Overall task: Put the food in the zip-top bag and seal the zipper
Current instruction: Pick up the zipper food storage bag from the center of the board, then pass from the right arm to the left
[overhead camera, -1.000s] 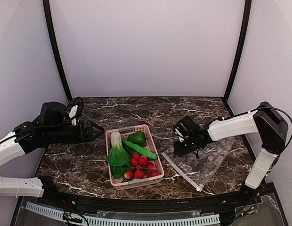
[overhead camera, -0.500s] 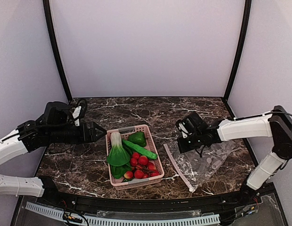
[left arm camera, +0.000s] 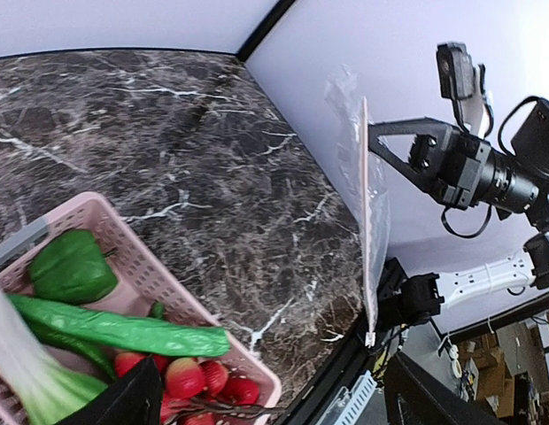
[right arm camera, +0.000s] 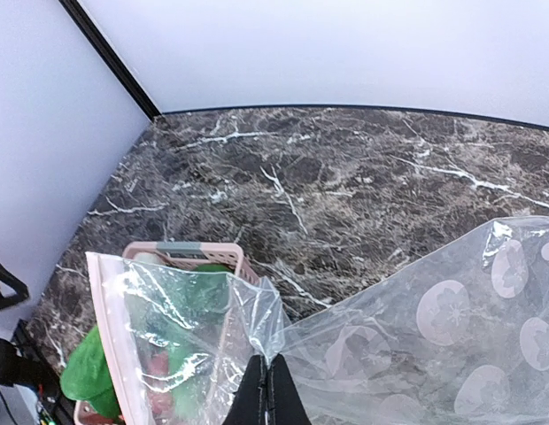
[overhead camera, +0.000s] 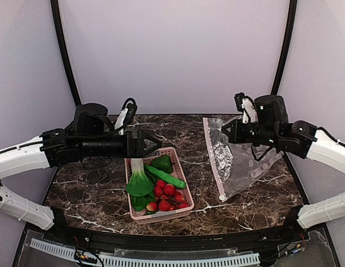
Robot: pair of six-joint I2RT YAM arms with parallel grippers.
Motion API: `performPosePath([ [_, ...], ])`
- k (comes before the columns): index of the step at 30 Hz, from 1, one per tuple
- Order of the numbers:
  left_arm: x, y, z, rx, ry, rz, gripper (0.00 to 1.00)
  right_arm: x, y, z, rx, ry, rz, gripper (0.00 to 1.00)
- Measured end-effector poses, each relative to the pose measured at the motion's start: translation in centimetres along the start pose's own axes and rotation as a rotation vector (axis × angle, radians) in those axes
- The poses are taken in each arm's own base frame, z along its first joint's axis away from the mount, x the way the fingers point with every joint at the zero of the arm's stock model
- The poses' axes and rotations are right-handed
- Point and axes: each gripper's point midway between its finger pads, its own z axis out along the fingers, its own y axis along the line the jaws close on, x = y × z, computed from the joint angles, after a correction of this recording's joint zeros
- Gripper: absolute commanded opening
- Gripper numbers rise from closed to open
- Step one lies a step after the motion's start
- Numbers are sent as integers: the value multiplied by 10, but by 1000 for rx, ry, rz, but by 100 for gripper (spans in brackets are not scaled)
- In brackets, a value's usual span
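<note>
The food lies in a pink basket (overhead camera: 163, 216): a bok choy (overhead camera: 138, 181), a green pepper (overhead camera: 162, 163) and a cucumber (overhead camera: 168, 177). My left gripper (overhead camera: 152, 144) is open and empty, hovering above the basket's far end; its view shows the pepper (left arm camera: 71, 266) and cucumber (left arm camera: 115, 328) below the gripper (left arm camera: 274, 409). My right gripper (overhead camera: 230, 132) is shut on the clear zip-top bag (overhead camera: 239, 161) and holds it in the air, its low corner near the table. The pale zipper (overhead camera: 213, 158) hangs along the bag's left edge. In the right wrist view the gripper (right arm camera: 273, 391) pinches bunched plastic (right arm camera: 434, 328).
Red toy tomatoes (overhead camera: 170, 194) fill the basket's near end. The dark marble table (overhead camera: 94, 189) is walled by white panels with black corner posts (overhead camera: 65, 61). The bag (left arm camera: 370, 204) hangs right of the basket.
My right gripper has lifted the bag off the table, up and toward the back right. My left arm has reached right, over the basket's far end.
</note>
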Motion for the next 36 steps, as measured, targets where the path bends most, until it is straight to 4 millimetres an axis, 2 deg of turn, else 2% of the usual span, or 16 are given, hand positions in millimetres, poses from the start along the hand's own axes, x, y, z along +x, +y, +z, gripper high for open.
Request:
performPosePath([
  [5, 13, -49, 33, 137, 32, 43, 87, -26, 24, -12, -68, -67, 47, 0],
  [12, 50, -79, 67, 221, 101, 28, 88, -54, 59, -12, -132, -125, 67, 0],
  [16, 65, -84, 77, 236, 128, -2, 88, -68, 71, -10, -151, -166, 78, 0],
  [18, 72, -83, 80, 232, 145, -16, 85, -71, 74, -9, -153, -175, 83, 0],
  [24, 79, -83, 80, 233, 164, -47, 68, -71, 74, -4, -141, -180, 83, 0],
  [28, 82, -84, 81, 237, 175, -52, 61, -71, 73, -3, -130, -185, 83, 0],
  [33, 94, -79, 91, 221, 208, -53, 53, -74, 73, -4, -125, -192, 81, 0],
  [36, 101, -74, 97, 203, 229, -54, 44, -77, 73, -6, -125, -203, 76, 0],
])
